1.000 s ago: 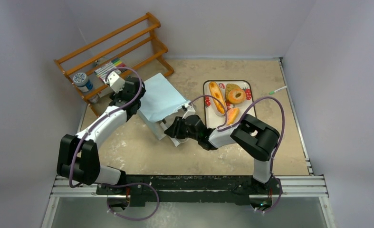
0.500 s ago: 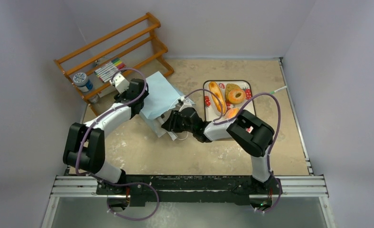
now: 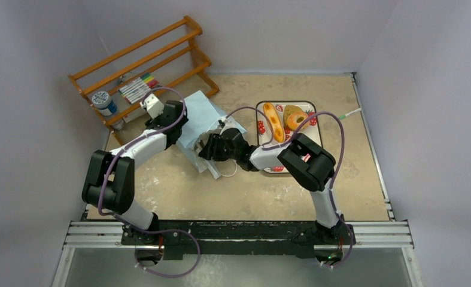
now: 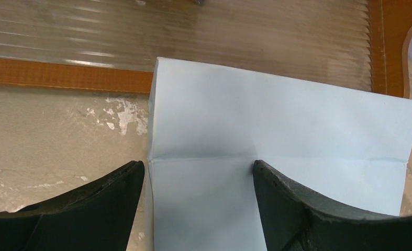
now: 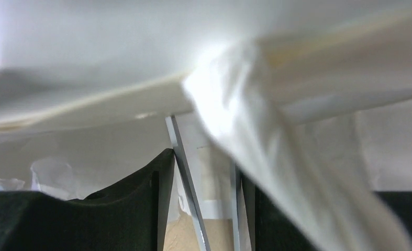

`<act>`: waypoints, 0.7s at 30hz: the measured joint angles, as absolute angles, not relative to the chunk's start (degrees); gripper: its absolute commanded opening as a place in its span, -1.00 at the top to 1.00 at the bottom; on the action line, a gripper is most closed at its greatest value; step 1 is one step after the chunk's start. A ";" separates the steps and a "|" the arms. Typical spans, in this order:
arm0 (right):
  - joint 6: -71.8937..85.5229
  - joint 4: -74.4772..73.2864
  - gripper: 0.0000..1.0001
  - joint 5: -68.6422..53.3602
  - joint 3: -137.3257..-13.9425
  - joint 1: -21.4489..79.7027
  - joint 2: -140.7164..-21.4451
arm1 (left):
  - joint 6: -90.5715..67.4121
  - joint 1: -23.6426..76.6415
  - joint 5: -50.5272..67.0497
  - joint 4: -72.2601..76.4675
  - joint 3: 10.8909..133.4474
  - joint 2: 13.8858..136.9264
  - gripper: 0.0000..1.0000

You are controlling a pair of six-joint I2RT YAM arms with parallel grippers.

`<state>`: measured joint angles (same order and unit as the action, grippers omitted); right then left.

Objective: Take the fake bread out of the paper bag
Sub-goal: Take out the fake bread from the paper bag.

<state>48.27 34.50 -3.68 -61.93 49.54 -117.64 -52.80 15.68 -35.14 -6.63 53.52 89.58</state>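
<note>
paper bag (image 3: 198,115) lying on its side on surface (image 3: 251,191), around 10 o'clock of centre. fake bread (image 3: 274,127) mostly out already: loaf (image 3: 272,118), donut (image 3: 296,121) and brown slice (image 3: 290,110) sit on strawberry tray (image 3: 263,106) at bag's 3 o'clock. left pincer (image 4: 196,170) spread wide over bag's shut end, gripping nothing. right pincer (image 5: 203,167) shoved into bag mouth, part open, empty afaict. can't see any bread inside. guessing nearly done, maybe one piece left to fish out.

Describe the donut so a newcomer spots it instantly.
Look at the white strawberry-print tray, right of centre on the table. On it, the donut lies just right of the long loaf. It is the only ring-shaped piece, orange with a centre hole.
</note>
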 measured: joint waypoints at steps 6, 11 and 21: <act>47.35 32.71 -0.15 -4.27 -66.67 49.04 -120.20 | -52.82 15.27 -34.37 -5.67 53.41 90.17 -0.51; 46.92 32.86 -0.19 -4.25 -68.86 49.06 -122.04 | -52.82 14.83 -33.78 -4.82 52.90 90.17 -0.51; 43.77 30.63 -0.13 -2.37 -72.36 50.70 -123.50 | -52.86 14.00 -32.60 -4.01 52.58 90.17 -0.51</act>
<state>43.77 30.63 -2.37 -72.36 50.70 -123.50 -52.86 14.00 -32.60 -4.01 52.58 90.17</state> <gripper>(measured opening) 0.609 0.757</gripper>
